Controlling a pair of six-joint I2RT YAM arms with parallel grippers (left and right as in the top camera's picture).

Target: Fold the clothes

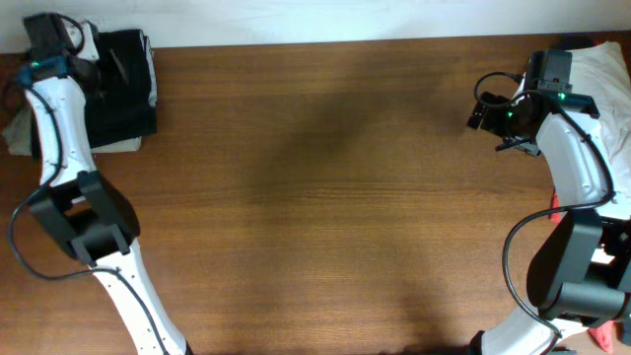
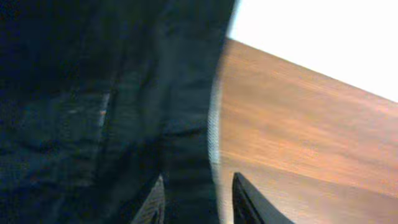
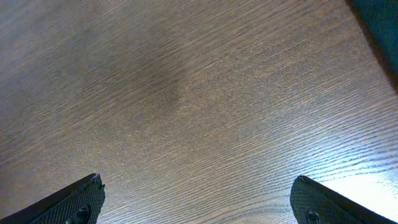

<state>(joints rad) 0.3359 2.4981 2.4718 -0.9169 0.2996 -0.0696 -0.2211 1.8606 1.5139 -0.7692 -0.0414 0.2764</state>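
The black garment [image 1: 123, 84] lies folded at the far-left corner of the surface [image 1: 325, 177], right under the left gripper [image 2: 198, 182], whose grip I cannot tell; the right gripper [image 3: 196, 183], spread wide, hangs well apart.

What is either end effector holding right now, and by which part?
Right end effector: open, holding nothing. Left end effector: at the edge of the black garment; grip cannot be told.

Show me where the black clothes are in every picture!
Overhead: the black garment lies in the top left corner.
Left wrist: it fills the left half, very close.
Right wrist: not surely in it; only an unclear dark corner, top right.
Shared landmark: the brown wooden table, seen in all three.
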